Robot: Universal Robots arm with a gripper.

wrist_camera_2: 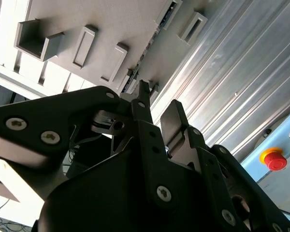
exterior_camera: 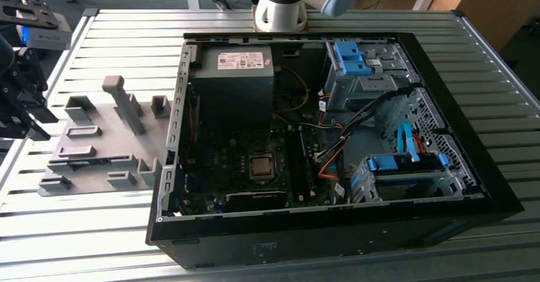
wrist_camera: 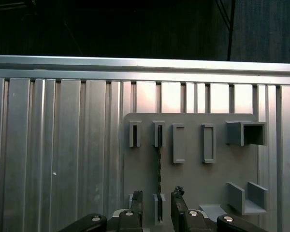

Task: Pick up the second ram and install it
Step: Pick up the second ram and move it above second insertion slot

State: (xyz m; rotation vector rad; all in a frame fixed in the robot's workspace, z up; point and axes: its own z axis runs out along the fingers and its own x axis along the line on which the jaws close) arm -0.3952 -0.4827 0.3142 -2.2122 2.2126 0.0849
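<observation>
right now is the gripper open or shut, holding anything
gripper: open, holding nothing; the second ram stands on edge in the grey fixture, lined up with the finger gap.

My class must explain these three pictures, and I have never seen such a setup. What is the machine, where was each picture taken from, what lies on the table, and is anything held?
The machine is a robot arm; the exterior view, from a camera off the arm, shows its base at the table's far side. The two wrist views come from cameras riding on the arm. On the ribbed metal table lie an open computer case and a grey fixture plate. The second ram, a thin strip seen edge-on, stands in the plate's slots. The gripper is open near it, holding nothing.
</observation>
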